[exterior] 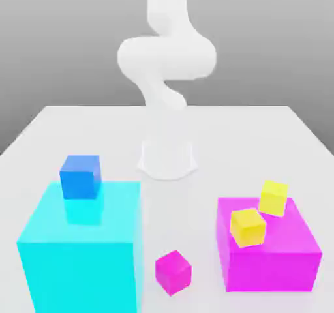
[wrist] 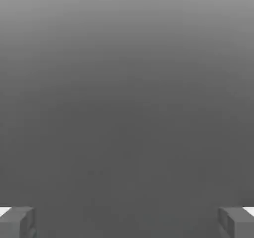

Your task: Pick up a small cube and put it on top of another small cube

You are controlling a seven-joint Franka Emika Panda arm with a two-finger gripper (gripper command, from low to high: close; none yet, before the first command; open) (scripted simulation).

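Note:
The small magenta cube (exterior: 173, 272) rests on the white table near the front, between the two big blocks. A small blue cube (exterior: 80, 176) sits on top of the large cyan block (exterior: 81, 250). Two small yellow cubes (exterior: 248, 227) (exterior: 273, 197) lie on the large magenta block (exterior: 274, 256). The white arm (exterior: 166, 57) rises from its base at the table's middle and folds upward out of the picture. In the hand view my gripper (wrist: 127, 222) is open, its two grey fingertips (wrist: 17, 222) far apart against plain grey background, nothing between them.
The arm's round base (exterior: 167, 158) stands behind the blocks. The large cyan block is on the exterior view's left, the large magenta block on its right, with a narrow strip of white table (exterior: 261, 129) between them.

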